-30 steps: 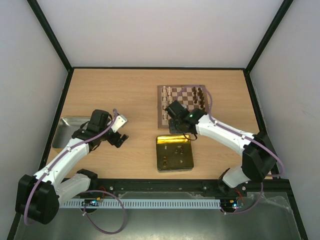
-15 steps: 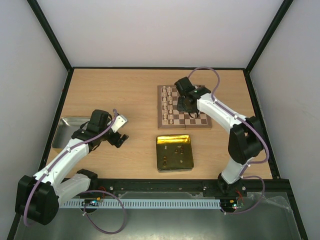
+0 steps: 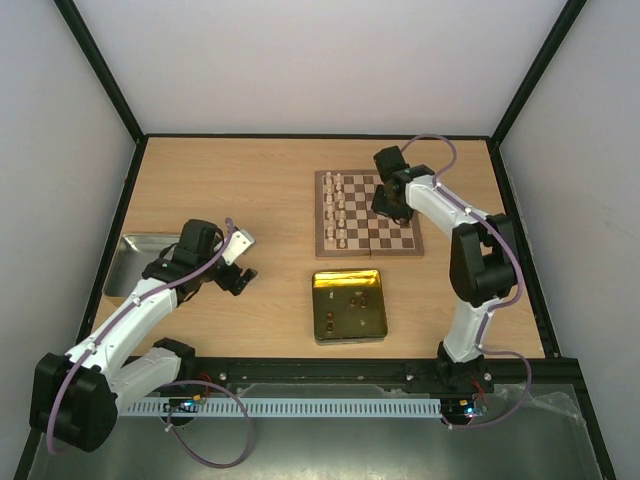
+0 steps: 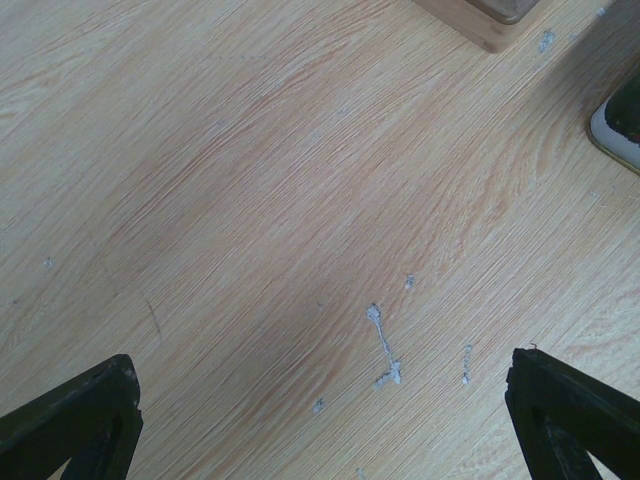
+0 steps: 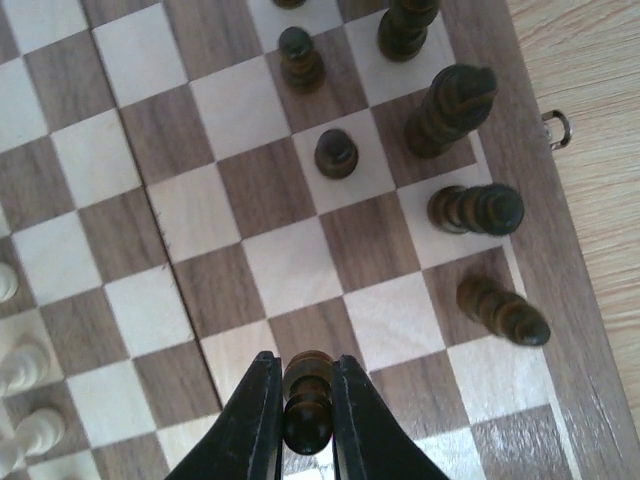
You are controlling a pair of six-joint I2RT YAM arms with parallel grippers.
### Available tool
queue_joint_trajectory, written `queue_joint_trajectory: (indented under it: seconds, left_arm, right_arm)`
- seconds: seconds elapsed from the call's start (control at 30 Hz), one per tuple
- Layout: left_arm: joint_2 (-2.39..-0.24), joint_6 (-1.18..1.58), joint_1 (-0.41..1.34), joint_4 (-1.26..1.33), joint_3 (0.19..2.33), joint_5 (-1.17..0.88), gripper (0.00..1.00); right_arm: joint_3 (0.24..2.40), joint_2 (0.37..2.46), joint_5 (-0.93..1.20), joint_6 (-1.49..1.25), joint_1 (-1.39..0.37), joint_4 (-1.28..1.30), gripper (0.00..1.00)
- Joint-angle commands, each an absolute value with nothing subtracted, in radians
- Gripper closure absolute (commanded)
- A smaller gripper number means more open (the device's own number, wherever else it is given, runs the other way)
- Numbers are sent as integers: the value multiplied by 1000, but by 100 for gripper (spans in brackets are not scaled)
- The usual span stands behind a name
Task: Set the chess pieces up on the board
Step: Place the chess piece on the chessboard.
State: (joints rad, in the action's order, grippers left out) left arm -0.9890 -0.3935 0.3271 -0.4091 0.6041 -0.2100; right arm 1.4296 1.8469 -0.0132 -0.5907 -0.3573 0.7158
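The chessboard (image 3: 370,232) lies at the back right of the table, with pale cream pieces (image 3: 339,205) along its left side and dark brown pieces (image 5: 455,108) along its right side. My right gripper (image 3: 388,205) hovers over the board's right half, shut on a dark brown pawn (image 5: 308,403) held between its fingers above the squares (image 5: 290,260). My left gripper (image 3: 232,278) hangs over bare table left of the middle, jaws wide apart and empty; its fingertips (image 4: 75,420) show at the bottom corners of the left wrist view.
A shiny gold square tin (image 3: 349,307) sits in front of the board with a few small pieces in it. A grey metal tray (image 3: 128,262) lies at the left edge. Black frame posts and white walls enclose the table.
My right arm swung from the gold tin's far edge up over the board's right side, carrying the dark pawn. The left arm has not moved.
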Motion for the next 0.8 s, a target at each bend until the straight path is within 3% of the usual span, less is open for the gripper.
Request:
queue_joint_trajectory:
  seconds: [0.0, 0.77]
  left_arm:
    - [-978, -394, 335, -404, 590, -225, 1]
    - [-980, -395, 336, -404, 590, -224, 1]
  right_arm:
    - [1455, 1893, 12, -609, -334, 677, 90]
    - [1511, 1968, -2, -613, -302, 677, 89]
